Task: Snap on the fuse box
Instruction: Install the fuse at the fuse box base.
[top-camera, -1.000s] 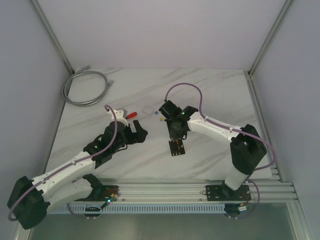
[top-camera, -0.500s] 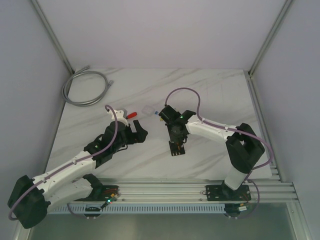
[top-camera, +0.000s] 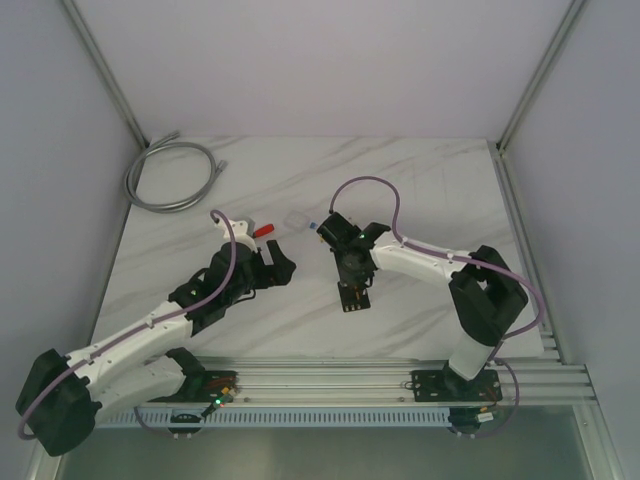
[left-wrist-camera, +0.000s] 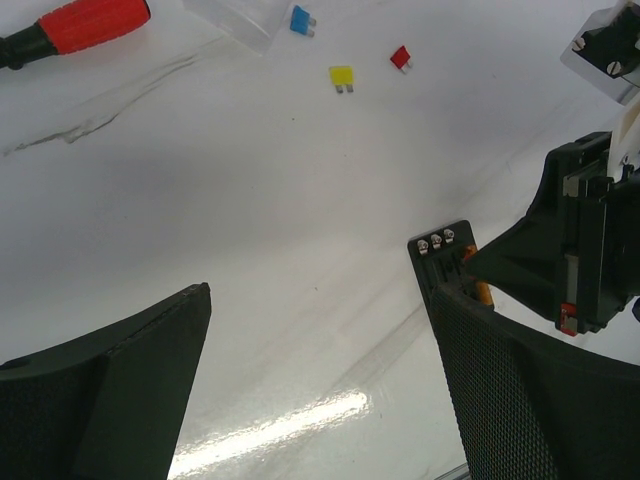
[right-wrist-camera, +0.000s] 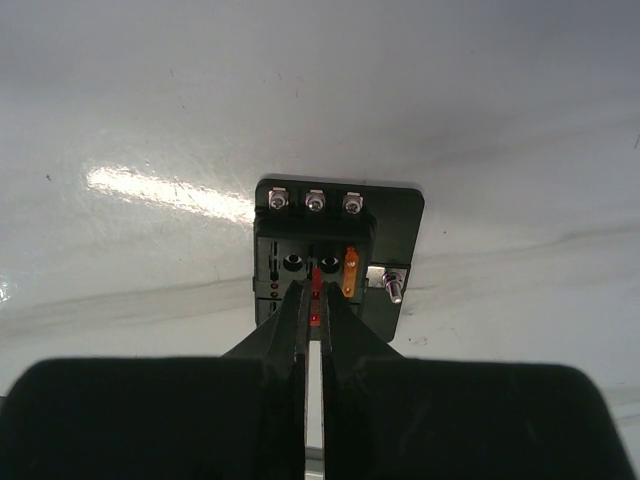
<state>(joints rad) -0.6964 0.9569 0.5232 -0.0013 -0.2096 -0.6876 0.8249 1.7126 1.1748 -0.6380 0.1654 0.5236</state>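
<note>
Red fuse (right-wrist-camera: 316, 278) pinched in our right tool (right-wrist-camera: 315, 300) has come down onto the fuse box (right-wrist-camera: 395, 210); we judge it is being seated. Our left tool (left-wrist-camera: 320, 300) hangs wide, empty.

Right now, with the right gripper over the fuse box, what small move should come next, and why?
Probably press straight down: the right gripper is shut on a red fuse standing over a slot of the fuse box, beside the seated orange fuse.
</note>
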